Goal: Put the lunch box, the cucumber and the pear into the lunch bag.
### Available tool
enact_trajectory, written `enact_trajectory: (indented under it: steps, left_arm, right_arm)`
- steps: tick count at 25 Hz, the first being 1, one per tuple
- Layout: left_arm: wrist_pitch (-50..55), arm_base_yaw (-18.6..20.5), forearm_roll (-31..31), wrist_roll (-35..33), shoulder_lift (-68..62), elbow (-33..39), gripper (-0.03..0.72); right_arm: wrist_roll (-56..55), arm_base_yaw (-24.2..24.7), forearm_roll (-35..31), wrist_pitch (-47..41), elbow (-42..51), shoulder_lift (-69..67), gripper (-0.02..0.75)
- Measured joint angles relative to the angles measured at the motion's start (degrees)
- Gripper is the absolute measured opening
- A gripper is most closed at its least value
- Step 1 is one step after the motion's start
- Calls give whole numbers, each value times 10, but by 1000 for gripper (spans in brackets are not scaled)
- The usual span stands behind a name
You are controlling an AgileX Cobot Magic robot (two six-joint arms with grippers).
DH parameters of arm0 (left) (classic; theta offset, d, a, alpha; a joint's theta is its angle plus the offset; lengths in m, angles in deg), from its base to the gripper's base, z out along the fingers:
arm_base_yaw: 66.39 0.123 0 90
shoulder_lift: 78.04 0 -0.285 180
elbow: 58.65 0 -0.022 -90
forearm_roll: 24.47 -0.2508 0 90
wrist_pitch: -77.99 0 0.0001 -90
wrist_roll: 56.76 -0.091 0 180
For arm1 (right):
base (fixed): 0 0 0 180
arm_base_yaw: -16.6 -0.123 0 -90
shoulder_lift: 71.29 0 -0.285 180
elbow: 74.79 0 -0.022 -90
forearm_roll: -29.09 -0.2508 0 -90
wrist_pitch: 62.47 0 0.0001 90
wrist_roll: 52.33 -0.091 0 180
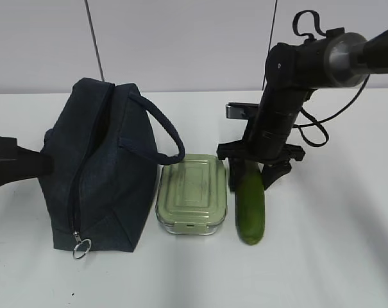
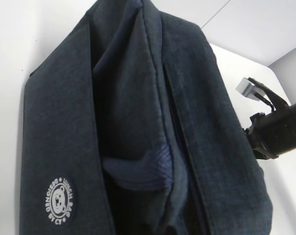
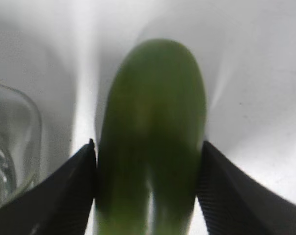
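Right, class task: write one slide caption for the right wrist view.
Right gripper jaws flanking the smooth dark green cucumber on the white table.

The right arm [image 1: 290, 83] is matte black, built of rounded cylindrical segments, with a grey-silver joint cap near its upper end. Thin black cables loop above and beside it. Its end effector [image 1: 258, 176] carries flat black fingers [image 3: 59, 196] with finely ribbed inner pads. The left arm [image 1: 14, 163] shows only as a blocky black shape.
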Motion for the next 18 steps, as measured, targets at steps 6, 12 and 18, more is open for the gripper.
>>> enact_trajectory:
  steps: [6,12,18]
  left_arm:
    - [0,0,0,0,0,0,-13]
    - [0,0,0,0,0,0,-13]
    - [0,0,0,0,0,0,-13]
  right_arm:
    - [4,0,33,-15,-6,-2,388]
    - [22,0,46,-66,-70,-9,380]
    - [22,0,48,-97,-220,-4,380]
